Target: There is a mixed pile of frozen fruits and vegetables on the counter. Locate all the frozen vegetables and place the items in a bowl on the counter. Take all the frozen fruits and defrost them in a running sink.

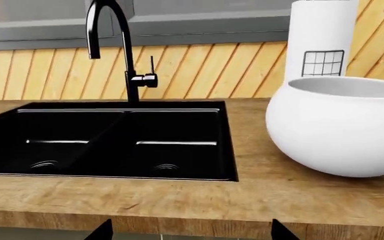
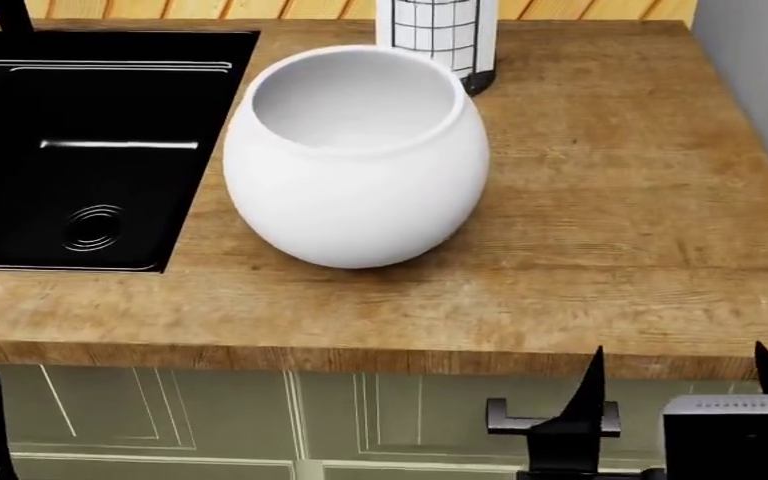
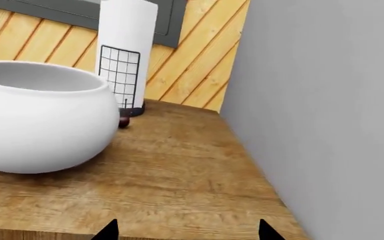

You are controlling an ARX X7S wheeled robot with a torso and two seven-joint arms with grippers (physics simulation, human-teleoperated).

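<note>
Head view: both pincers low in front of the surface edge, right pincer [image 2: 678, 385] spread open and empty, left pincer [image 1: 190, 230] likewise per its wrist view. Nothing sorted yet: matte white round-bellied bowl [image 2: 355, 155] looks empty on the wood-grain surface [image 2: 624, 250], glossy black sink [image 2: 77, 150] dry, empty. Only fruit visible: small dark cherry [image 3: 123, 121] behind bowl, beside paper roll [image 3: 124, 60]. Vegetables unseen.
</note>
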